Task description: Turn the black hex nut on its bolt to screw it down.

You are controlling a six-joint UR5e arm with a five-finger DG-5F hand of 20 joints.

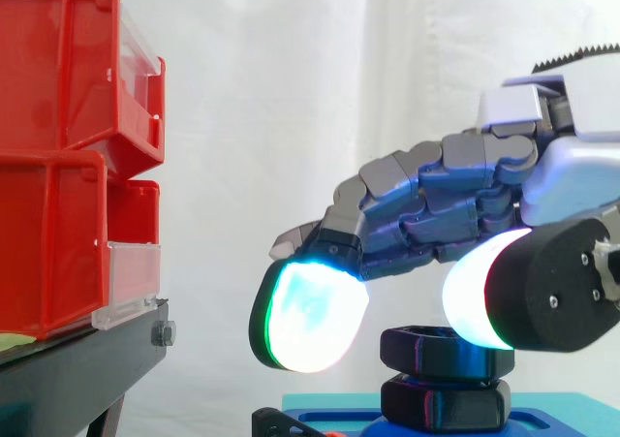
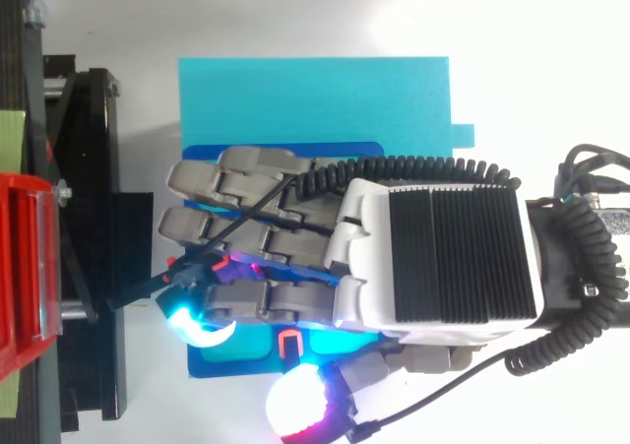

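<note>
The black hex nut (image 1: 431, 346) sits on its bolt above a second black hex piece (image 1: 446, 404), on a blue base (image 1: 542, 422). My hand (image 1: 455, 195) hangs over it, fingers loosely bent. One glowing fingertip (image 1: 310, 316) hangs just left of the nut with a small gap. The thumb pad (image 1: 475, 287) stands in front of the nut's upper right edge; I cannot tell whether it touches. In the top view the hand (image 2: 433, 257) covers the nut and much of the blue base (image 2: 221, 385).
Stacked red bins (image 1: 58, 166) stand on a black stand (image 1: 77, 369) to the left, a short gap from the fingertips. A cyan board (image 2: 315, 99) lies under and beyond the blue base. A white curtain hangs behind.
</note>
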